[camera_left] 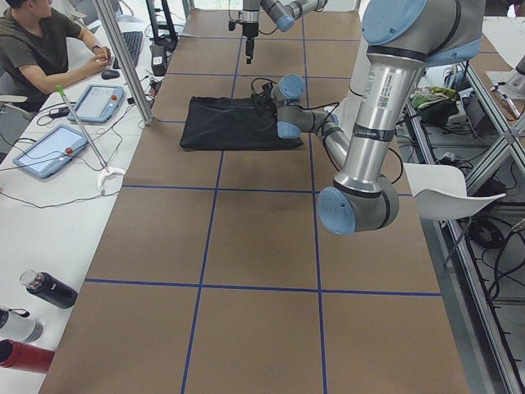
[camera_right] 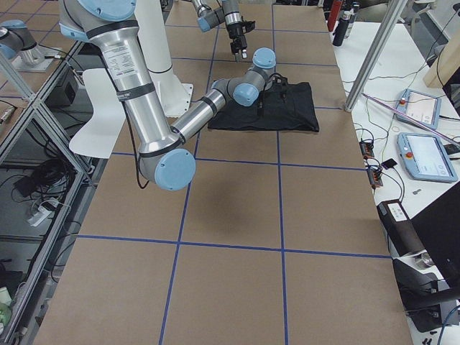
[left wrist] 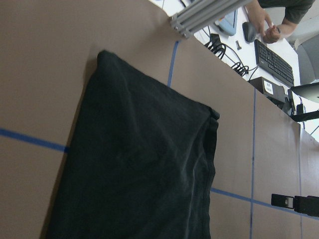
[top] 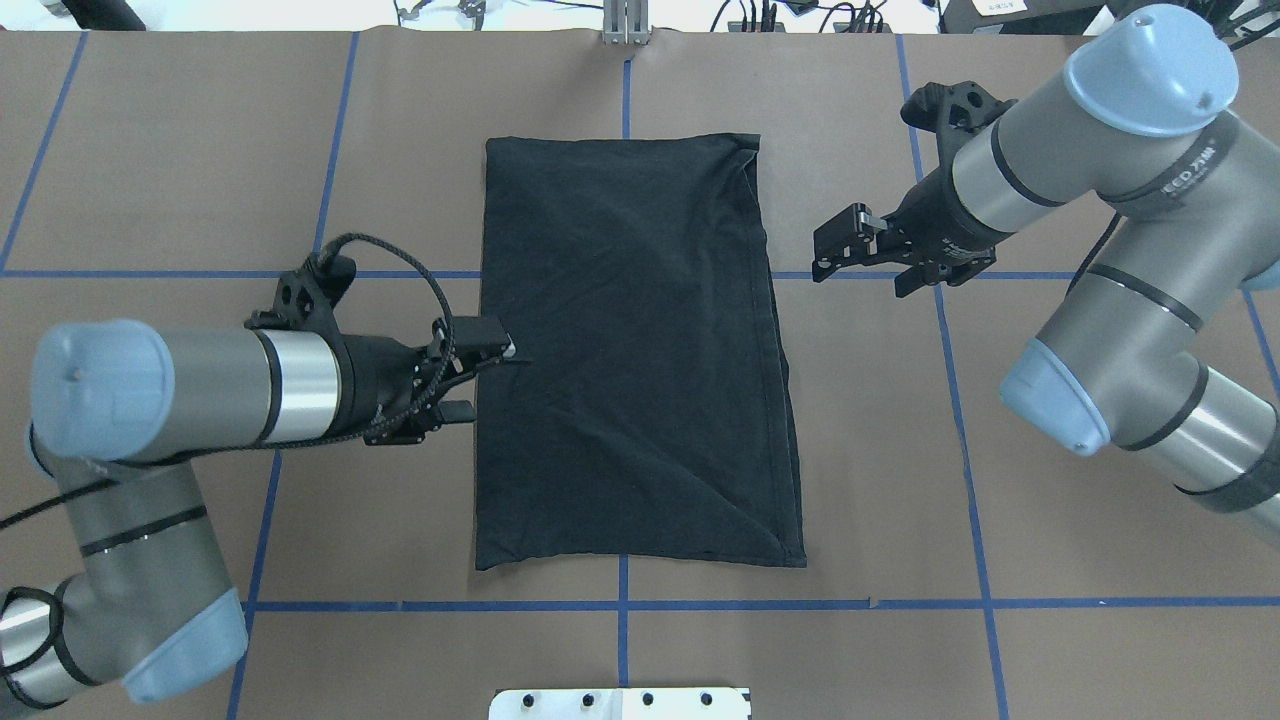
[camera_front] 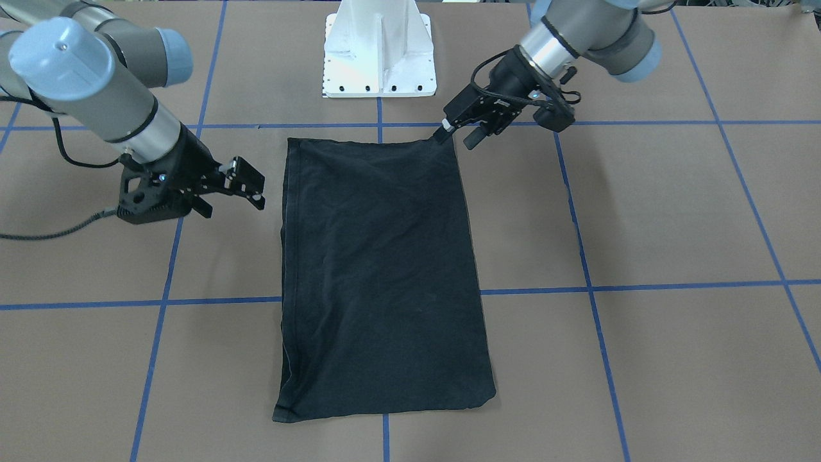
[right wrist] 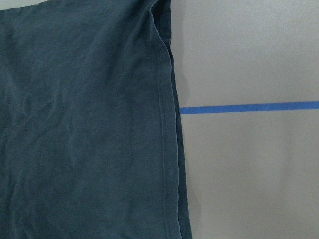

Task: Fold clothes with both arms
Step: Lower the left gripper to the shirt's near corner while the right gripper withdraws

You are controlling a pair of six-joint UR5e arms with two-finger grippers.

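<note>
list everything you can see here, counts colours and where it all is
T-shirt: one, black, folded rectangle, table centre
table: one, brown with blue tape grid, under everything
pedestal base: one, white, robot's table edge
teach pendants: two, pale blue, side bench, exterior left view
bottles: three, black, pale, red, that bench's near end
operator: one, dark shirt, seated at that bench
part of robot's stand: one, white, beside the table's robot side
arms: two, grey with light-blue caps, left arm and right arm flanking the T-shirt
left pincer: one, black, open, at the T-shirt's left edge
right pincer: one, black, open, right of the T-shirt, apart
</note>
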